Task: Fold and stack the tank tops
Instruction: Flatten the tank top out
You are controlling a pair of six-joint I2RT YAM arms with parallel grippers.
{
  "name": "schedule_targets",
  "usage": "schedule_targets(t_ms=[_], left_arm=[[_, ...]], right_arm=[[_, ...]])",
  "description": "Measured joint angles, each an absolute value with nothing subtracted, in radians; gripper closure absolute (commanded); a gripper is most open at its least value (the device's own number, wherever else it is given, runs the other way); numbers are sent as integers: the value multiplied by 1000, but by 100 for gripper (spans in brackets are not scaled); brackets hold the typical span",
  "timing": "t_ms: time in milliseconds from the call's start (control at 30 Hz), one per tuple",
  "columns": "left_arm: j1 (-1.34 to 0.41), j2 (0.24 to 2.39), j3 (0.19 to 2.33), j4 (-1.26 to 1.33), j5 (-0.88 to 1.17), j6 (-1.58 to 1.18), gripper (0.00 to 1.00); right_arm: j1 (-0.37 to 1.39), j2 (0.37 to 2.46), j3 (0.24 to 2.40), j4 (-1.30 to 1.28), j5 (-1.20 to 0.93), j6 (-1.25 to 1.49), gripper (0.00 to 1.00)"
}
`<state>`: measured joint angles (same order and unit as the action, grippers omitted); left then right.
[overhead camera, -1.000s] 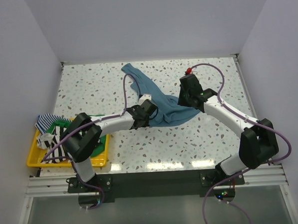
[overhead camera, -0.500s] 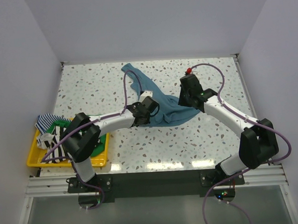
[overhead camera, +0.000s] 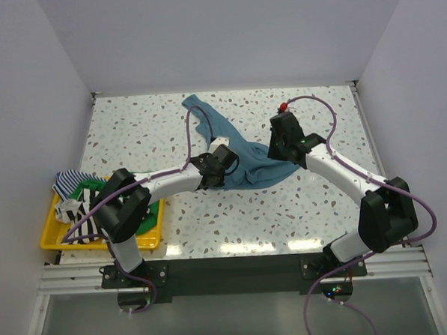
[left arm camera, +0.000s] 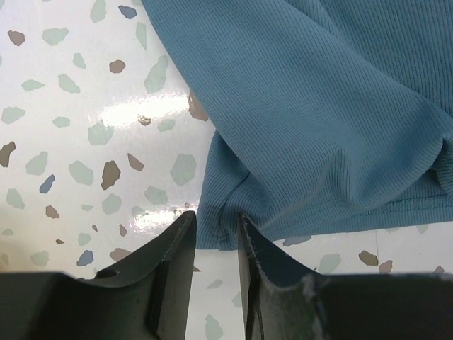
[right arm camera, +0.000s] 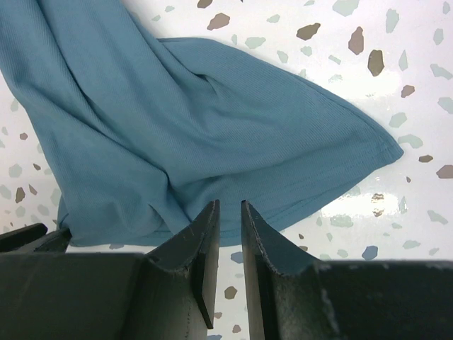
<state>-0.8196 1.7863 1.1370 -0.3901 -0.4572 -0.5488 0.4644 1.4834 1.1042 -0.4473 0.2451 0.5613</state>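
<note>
The teal-blue tank top (overhead camera: 247, 157) lies crumpled in the middle of the table, one strap reaching toward the far edge. My left gripper (overhead camera: 229, 169) is at its near-left corner; in the left wrist view the jaws (left arm camera: 216, 219) stand open with the cloth's (left arm camera: 318, 106) hem corner between the tips. My right gripper (overhead camera: 280, 154) is at the top's right edge; in the right wrist view it (right arm camera: 230, 205) is closed to a narrow gap above the cloth. The thin blue-striped top (overhead camera: 68, 180), the green one (overhead camera: 83, 191) and the black-and-white striped one (overhead camera: 79, 218) lie piled in the tray.
A yellow tray (overhead camera: 51, 238) sits at the table's near-left edge, beside the left arm's base. White walls enclose the speckled table (overhead camera: 131, 127) on three sides. A red-tipped cable fitting (overhead camera: 283, 106) sits on top of the right wrist.
My left gripper has opened a little at the corner of the teal top. The right arm and the cloth have stayed put.
</note>
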Motion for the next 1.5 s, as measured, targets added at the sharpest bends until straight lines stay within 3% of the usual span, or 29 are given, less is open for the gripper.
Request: schedule_targets(t_ms=[300, 600, 1500], left_arm=[[-820, 1789, 1132, -382, -454, -538, 74], [-820, 1799, 1109, -366, -451, -539, 62], [-820, 1727, 1028, -280, -391, -510, 63]], right_arm=[[464, 1483, 1088, -445, 246, 560, 78], [464, 1483, 1088, -444, 254, 556, 78], [464, 1483, 1087, -444, 270, 556, 78]])
